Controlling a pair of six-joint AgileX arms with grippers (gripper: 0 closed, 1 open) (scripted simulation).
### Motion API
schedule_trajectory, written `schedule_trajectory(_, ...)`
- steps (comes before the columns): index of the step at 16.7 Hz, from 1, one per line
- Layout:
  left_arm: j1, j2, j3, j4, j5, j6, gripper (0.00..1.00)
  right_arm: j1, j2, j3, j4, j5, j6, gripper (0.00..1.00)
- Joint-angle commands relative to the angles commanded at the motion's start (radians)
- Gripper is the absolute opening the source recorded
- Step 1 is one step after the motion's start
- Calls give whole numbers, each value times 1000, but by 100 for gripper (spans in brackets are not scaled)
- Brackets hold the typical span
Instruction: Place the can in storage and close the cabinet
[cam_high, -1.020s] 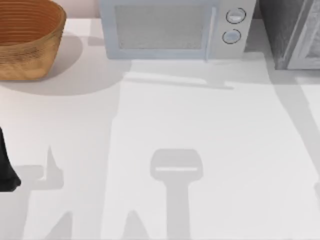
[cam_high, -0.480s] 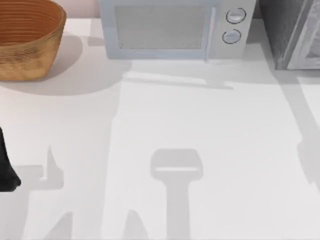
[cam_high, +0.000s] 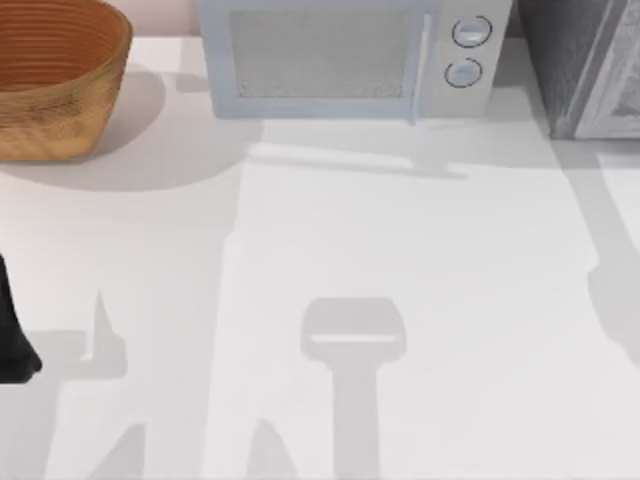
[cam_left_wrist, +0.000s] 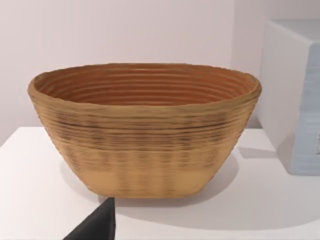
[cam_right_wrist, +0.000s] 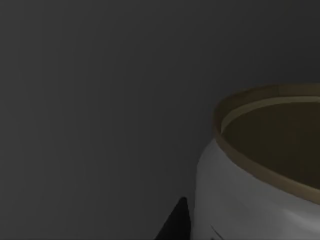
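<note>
The can (cam_right_wrist: 240, 210) sits very close in the dim right wrist view. It has a white label and a gold rim, and a dark grey surface lies behind it. A dark part of my right gripper (cam_right_wrist: 175, 222) shows right beside the can; whether it holds the can I cannot tell. The cabinet (cam_high: 560, 60), dark grey and speckled with a pale framed door panel (cam_high: 622, 80), stands at the table's back right corner, cut off by the edge of the top view. My left gripper (cam_left_wrist: 97, 225) is parked at the table's left edge, facing the basket.
A woven brown basket (cam_high: 50, 80) stands at the back left. A white microwave (cam_high: 320, 60) with two round knobs stands at the back middle, next to the cabinet. My left arm (cam_high: 12, 340) shows as a black shape at the left edge.
A shadow at the table's right edge has grown and crept leftward and toward the back. The left arm, basket and microwave have not moved.
</note>
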Motion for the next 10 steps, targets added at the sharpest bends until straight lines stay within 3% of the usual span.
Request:
schedule_trajectory(2,0,0,0,0,0,0,100,0,0,0,0,0,0,0)
schedule_trajectory(10,0,0,0,0,0,0,100,0,0,0,0,0,0,60)
